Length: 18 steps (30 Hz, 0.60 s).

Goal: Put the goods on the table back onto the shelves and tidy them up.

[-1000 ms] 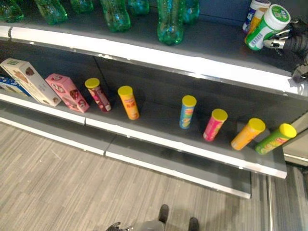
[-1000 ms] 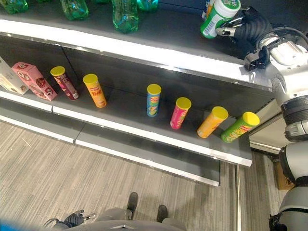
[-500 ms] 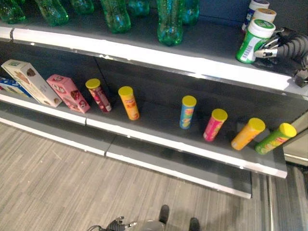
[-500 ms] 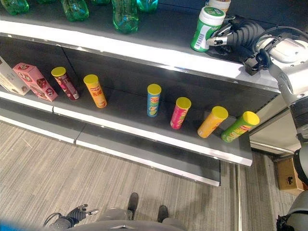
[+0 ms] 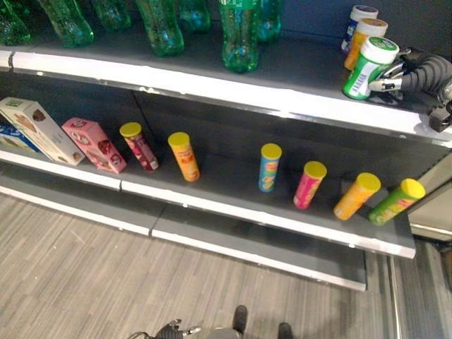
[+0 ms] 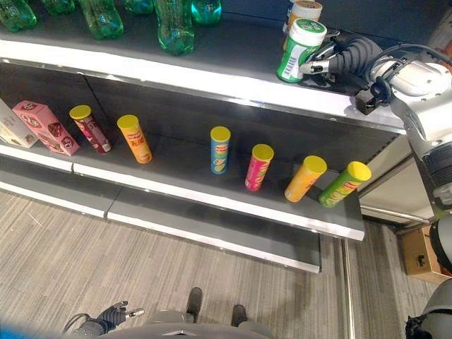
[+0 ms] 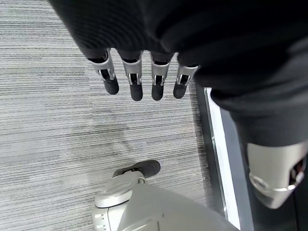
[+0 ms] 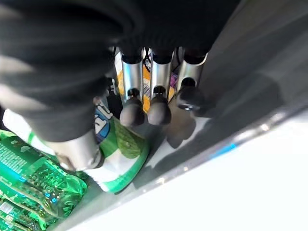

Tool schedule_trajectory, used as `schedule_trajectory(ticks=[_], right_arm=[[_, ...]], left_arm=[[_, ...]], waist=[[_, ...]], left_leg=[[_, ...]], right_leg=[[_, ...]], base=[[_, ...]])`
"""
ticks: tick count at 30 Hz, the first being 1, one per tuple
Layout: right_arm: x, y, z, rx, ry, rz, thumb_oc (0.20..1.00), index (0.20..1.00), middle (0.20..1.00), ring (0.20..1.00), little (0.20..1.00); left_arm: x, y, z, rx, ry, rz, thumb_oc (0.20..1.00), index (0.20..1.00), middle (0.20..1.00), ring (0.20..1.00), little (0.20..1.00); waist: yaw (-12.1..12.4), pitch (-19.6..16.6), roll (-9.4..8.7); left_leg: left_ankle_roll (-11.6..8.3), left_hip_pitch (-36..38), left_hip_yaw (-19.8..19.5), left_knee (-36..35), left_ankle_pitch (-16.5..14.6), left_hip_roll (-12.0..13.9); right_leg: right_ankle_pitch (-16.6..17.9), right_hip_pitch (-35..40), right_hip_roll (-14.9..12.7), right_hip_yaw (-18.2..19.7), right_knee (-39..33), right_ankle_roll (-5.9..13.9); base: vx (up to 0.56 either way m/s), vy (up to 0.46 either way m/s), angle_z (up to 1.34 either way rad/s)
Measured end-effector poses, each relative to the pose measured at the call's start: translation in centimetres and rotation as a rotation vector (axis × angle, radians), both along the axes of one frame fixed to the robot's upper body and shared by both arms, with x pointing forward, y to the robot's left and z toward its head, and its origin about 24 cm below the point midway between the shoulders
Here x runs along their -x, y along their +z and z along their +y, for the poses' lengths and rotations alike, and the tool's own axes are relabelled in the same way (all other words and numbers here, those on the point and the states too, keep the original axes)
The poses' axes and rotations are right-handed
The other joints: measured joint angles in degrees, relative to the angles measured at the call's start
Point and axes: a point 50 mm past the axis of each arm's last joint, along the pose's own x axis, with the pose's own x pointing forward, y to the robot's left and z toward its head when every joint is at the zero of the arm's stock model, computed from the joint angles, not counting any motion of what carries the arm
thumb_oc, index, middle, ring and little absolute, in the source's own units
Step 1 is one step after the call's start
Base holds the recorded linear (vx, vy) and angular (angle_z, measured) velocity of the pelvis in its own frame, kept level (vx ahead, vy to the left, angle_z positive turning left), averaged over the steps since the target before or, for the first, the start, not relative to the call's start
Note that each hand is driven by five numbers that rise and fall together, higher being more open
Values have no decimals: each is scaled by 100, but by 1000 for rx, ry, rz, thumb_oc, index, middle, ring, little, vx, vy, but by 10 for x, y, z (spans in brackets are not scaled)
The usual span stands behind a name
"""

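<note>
The right hand (image 6: pixel 337 58) rests on the upper shelf (image 6: pixel 212 74) with fingers and thumb curled loosely beside the green-and-white canister (image 6: pixel 300 49), which stands tilted there; whether they actually grip it is hard to make out. The left hand (image 7: pixel 139 79) hangs over the floor (image 7: pixel 48 125), fingers straight, holding nothing. An orange canister (image 6: pixel 302 12) is partly hidden behind the green one.

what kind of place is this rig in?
Probably a shop aisle or a mock-up of one: tiered grey retail shelves, green drink bottles in a row on top, snack tubes and boxes on the tier below.
</note>
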Motion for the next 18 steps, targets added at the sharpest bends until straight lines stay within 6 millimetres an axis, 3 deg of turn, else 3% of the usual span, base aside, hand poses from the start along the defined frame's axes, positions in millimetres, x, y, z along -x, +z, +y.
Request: schedule_trajectory(ticks=[5,6,7,15,18], right_arm=[[0,-1,0,1,0,4,200,200,200,200,200],[0,-2,0,2,-1,8,391,391,391,391,391],[0,-3,0,2,-2,9,1000,1000,1000,1000,1000],[2,-5,-8,-48,-41,-31,1000,1000,1000,1000,1000],[9,11,-18,-118,-86,-144,1000,1000,1000,1000,1000]], left_arm=[[0,0,0,0,0,0,1000,1000,1000,1000,1000],[1,0,0,0,1,2,1000,1000,1000,1000,1000],[1,0,0,0,1,2,1000,1000,1000,1000,1000],[3,-1,1,-4,7,12,1000,1000,1000,1000,1000],[6,-2,3,-13,18,31,1000,1000,1000,1000,1000]], waist=[[-38,-17,0],[-48,-46,2],[-55,-54,5],[-79,-71,7],[-102,-71,19]], left_leg=[[0,6,47,-5,0,4],[0,4,47,-6,0,4],[0,4,50,-6,0,4],[0,2,67,-8,-2,6],[-10,-2,76,-9,-13,7]], right_leg=[[10,-5,0,34,-1,-13],[10,-7,0,34,-1,-13],[10,-9,0,35,-1,-13],[15,-26,-2,57,-2,-20],[15,-34,-4,74,-1,-19]], base=[[8,2,-3],[0,0,0],[0,0,0],[6,7,-1],[25,19,-2]])
